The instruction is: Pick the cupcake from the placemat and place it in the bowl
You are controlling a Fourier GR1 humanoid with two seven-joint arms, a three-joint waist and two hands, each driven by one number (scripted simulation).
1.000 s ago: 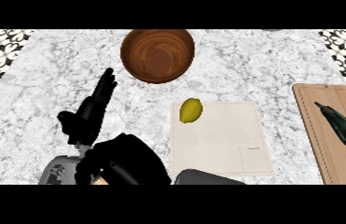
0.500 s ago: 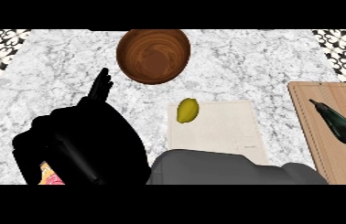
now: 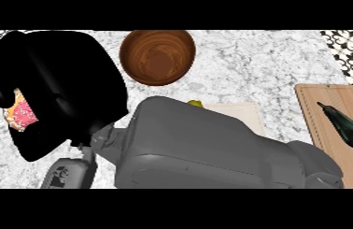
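My right hand [image 3: 69, 83] fills the left of the head view as a large black shape close to the camera. Its grey forearm [image 3: 207, 148] crosses in from the lower right. The cupcake [image 3: 22, 113], pink with sprinkles, peeks out at the hand's left edge, with the hand curled round it. The brown wooden bowl [image 3: 157, 56] stands at the top centre, up and to the right of the cupcake. Only a corner of the pale placemat [image 3: 241, 115] shows past the forearm. My left forearm [image 3: 66, 174] shows at the lower left; its hand is lost behind the black shape.
A yellow fruit [image 3: 196, 103] on the placemat is almost covered by the forearm. A wooden cutting board [image 3: 318, 106] lies at the right edge with a dark green vegetable [image 3: 339, 123] on it. Marble counter lies between the bowl and the board.
My right hand and forearm have risen toward the camera and now hide most of the placemat and the left counter. The cupcake shows higher at the left edge.
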